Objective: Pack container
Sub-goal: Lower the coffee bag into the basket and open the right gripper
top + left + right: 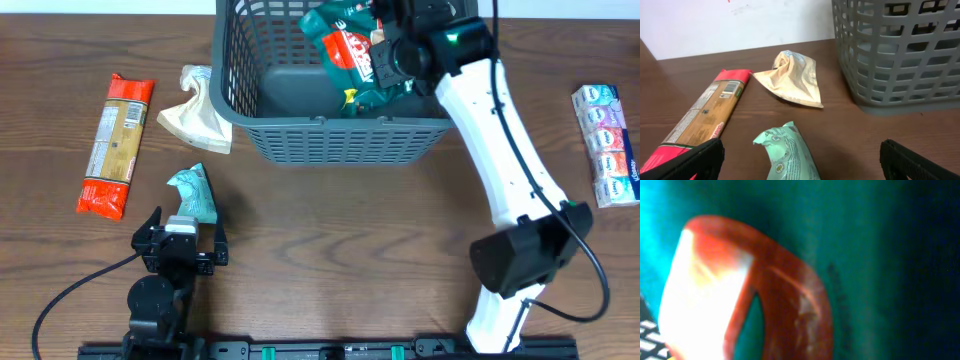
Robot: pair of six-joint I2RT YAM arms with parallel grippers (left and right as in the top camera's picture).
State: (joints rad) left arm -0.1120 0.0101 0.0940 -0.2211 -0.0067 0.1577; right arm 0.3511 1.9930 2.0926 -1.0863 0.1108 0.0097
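The container [330,128] is a dark grey slotted basket at the back middle; it also shows in the left wrist view [890,60]. My right gripper [385,55] reaches into the container and is shut on a teal packet with a red label [345,48], held tilted above the container's floor. That packet fills the right wrist view [865,255], and the fingers are hidden there. My left gripper [185,238] is open and low near the front edge, its fingers either side of a mint green packet [787,150] without touching it [800,162].
A long red and brown packet [118,143] lies at the left, also in the left wrist view [705,117]. A beige pouch [195,115] lies by the container's left wall, also in the left wrist view [792,80]. A colourful multipack [605,145] sits at the far right.
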